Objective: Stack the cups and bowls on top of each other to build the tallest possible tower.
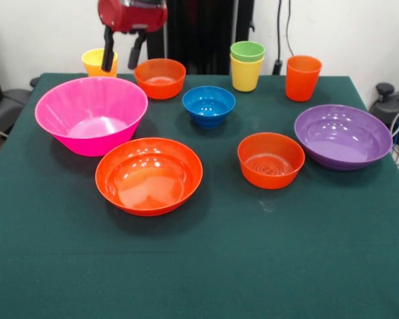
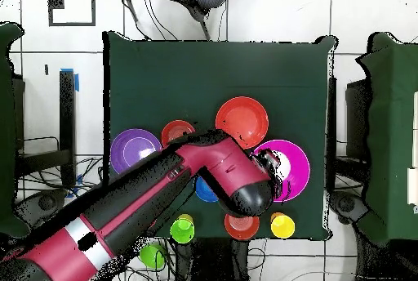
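Observation:
My gripper (image 1: 122, 56) hangs open and empty at the far left, in front of a yellow cup (image 1: 98, 62) and a small orange bowl (image 1: 160, 78). Beneath it sits the big pink bowl (image 1: 91, 114). The wide orange bowl (image 1: 149, 175) lies nearer, and the small blue bowl (image 1: 209, 105) is mid-table. A second small orange bowl (image 1: 270, 159) and the purple bowl (image 1: 342, 136) are to the right. A green cup (image 1: 247, 50) is nested in a yellow cup (image 1: 245, 74), beside the orange cup (image 1: 302, 77). No tower is in view.
All pieces stand upright on the green tablecloth (image 1: 206, 266). In the overhead view my arm (image 2: 163, 192) crosses the table and covers most of the blue bowl (image 2: 204, 191) and part of the pink bowl (image 2: 295, 167). Cables hang behind the table.

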`<state>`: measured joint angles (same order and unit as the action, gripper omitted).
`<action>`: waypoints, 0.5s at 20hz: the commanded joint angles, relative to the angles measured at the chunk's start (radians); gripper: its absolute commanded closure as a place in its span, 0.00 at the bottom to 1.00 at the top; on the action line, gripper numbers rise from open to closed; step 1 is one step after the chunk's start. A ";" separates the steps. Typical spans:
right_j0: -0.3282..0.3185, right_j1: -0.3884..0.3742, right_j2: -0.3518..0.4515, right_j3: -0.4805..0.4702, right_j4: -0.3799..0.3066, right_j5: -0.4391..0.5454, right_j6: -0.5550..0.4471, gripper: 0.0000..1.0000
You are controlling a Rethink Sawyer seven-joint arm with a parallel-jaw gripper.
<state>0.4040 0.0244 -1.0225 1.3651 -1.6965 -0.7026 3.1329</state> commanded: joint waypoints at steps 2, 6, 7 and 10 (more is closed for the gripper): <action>0.001 -0.082 0.202 0.113 0.089 0.071 -0.241 0.00; 0.026 -0.032 0.198 0.096 0.059 0.023 -0.091 0.00; 0.032 -0.025 0.199 0.089 0.048 -0.009 -0.034 0.00; 0.036 -0.021 0.209 0.080 0.040 -0.053 0.045 0.00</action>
<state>0.4189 -0.0284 -1.0226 1.4399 -1.6715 -0.6968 3.0949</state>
